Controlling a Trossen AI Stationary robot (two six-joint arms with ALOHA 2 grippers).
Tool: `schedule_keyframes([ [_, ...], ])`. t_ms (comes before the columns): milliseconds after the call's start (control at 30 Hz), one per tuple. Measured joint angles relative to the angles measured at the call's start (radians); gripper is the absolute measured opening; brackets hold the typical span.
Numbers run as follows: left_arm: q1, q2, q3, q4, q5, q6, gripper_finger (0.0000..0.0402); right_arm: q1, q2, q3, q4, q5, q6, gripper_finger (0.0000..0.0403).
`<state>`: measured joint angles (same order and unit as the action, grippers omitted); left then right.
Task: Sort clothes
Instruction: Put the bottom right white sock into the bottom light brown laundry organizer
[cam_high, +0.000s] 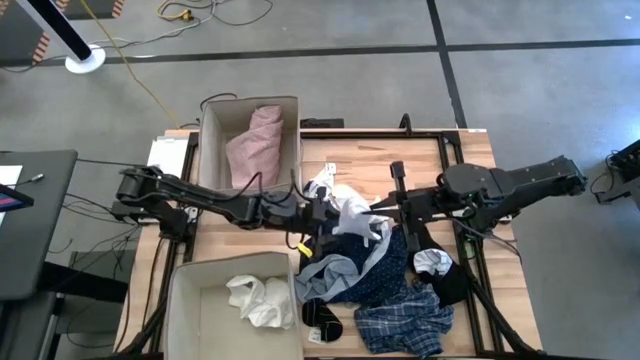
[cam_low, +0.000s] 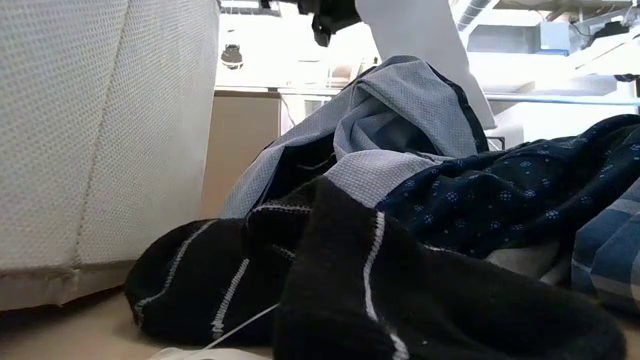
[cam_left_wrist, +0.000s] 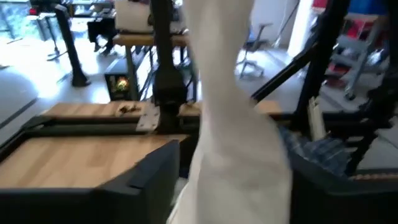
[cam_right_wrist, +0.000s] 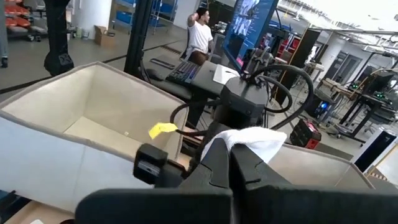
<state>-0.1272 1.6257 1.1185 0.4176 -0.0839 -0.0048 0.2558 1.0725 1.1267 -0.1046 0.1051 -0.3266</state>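
A white garment (cam_high: 350, 208) is held up over the pile of clothes (cam_high: 385, 275) at the table's middle. My left gripper (cam_high: 318, 212) is closing on its left end and my right gripper (cam_high: 383, 218) is shut on its right end. The pile beneath holds a grey-blue garment (cam_high: 340, 268), a navy dotted one (cam_high: 395, 272), a blue plaid one (cam_high: 405, 322) and dark socks (cam_high: 320, 315). In the low view the white garment (cam_low: 425, 55) slants down from my left gripper (cam_low: 335, 15) behind the pile. My left gripper is closing on the white garment (cam_left_wrist: 239, 130) between its two fingers (cam_left_wrist: 146, 177), coming level from the table's left. The cloth runs up and away from the fingers as a bunched band, lifted above the pile. My right gripper pinches a bunched fold of the white garment (cam_right_wrist: 252, 140) at its fingertips (cam_right_wrist: 217, 163), coming level from the table's right. The gripper's own body hides the exact place of contact. The cloth is lifted off the pile.
A tan box (cam_high: 212, 115) at the far left holds a pink garment (cam_high: 255, 140). A second box (cam_high: 185, 300) at the near left holds a white garment (cam_high: 262, 298). In the right wrist view a person (cam_right_wrist: 200, 34) sits at a desk beyond the table.
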Motion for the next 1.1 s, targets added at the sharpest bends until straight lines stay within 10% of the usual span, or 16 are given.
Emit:
schedule_keyframes([
  [267, 0.004, -0.026, -0.001, -0.059, -0.021, 0.088, 0.0014, 0.015, 0.0, 0.0, -0.001, 0.0, 0.003, 0.0],
  [533, -0.019, -0.205, -0.001, -0.196, -0.081, 0.177, 0.0003, 0.057, 0.0, 0.0, -0.071, 0.008, 0.058, 0.0023],
  [1100, -0.386, -0.645, -0.001, -0.517, -0.199, 0.196, 0.0001, 0.129, 0.106, -0.001, -0.412, 0.078, 0.325, 0.0212],
])
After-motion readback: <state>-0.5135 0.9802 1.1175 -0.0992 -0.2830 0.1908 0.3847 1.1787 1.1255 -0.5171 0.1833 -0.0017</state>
